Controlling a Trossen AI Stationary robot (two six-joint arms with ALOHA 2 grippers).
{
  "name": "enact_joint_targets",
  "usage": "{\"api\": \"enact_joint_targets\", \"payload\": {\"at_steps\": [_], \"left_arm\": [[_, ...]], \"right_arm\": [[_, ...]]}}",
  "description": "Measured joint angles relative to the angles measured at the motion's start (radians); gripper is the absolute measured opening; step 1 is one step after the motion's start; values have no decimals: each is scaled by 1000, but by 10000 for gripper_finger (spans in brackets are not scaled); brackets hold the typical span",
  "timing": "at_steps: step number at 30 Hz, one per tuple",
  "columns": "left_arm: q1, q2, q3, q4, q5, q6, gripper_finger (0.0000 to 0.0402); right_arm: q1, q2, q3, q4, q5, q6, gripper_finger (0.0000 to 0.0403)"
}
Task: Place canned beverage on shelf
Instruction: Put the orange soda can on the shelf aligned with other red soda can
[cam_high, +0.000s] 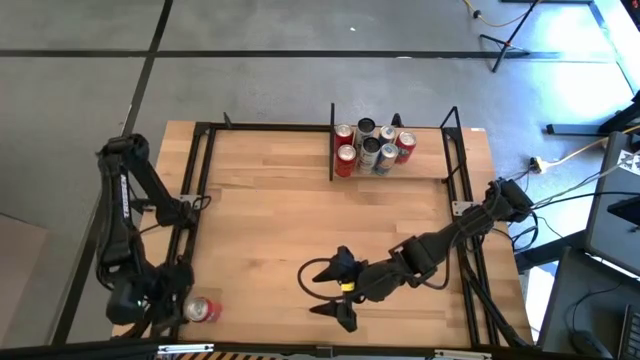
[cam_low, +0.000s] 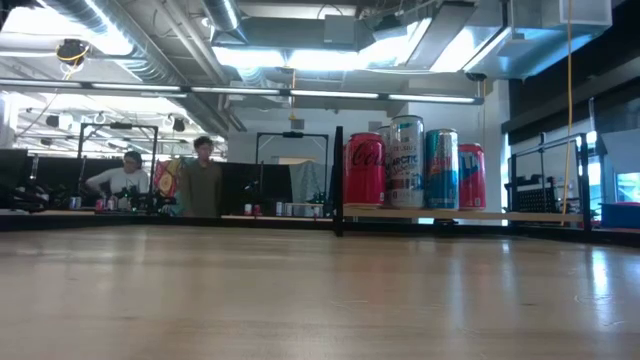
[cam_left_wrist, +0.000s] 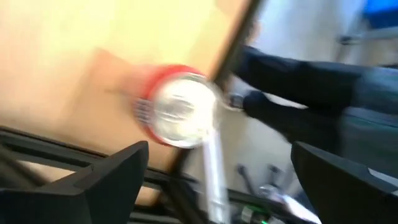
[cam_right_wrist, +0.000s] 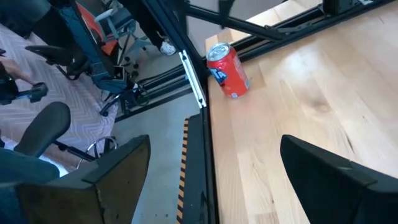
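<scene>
A red can stands upright at the table's near left corner; it also shows in the left wrist view and the right wrist view. The shelf at the far edge holds several upright cans, also in the low view. My left gripper is open, just left of the standing can. My right gripper is open and empty over the table's near middle, pointing toward the can.
A black metal frame runs along the table's left, far and right sides. People show in the room beyond the table. Bare wood lies between the shelf and my right gripper.
</scene>
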Motion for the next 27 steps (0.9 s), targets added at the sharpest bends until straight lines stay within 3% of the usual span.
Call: {"api": "enact_joint_targets", "payload": {"at_steps": [3,15,27], "left_arm": [[-16,49,-2,-68,-4,20,390],[-18,213,-2,-61,-19,139,390],[-11,318,-2,-15,-113,152,387]], "right_arm": [[0,0,0,-14,0,0,347],[0,0,0,-102,18,-5,346],[0,0,0,-111,18,-28,347]]}}
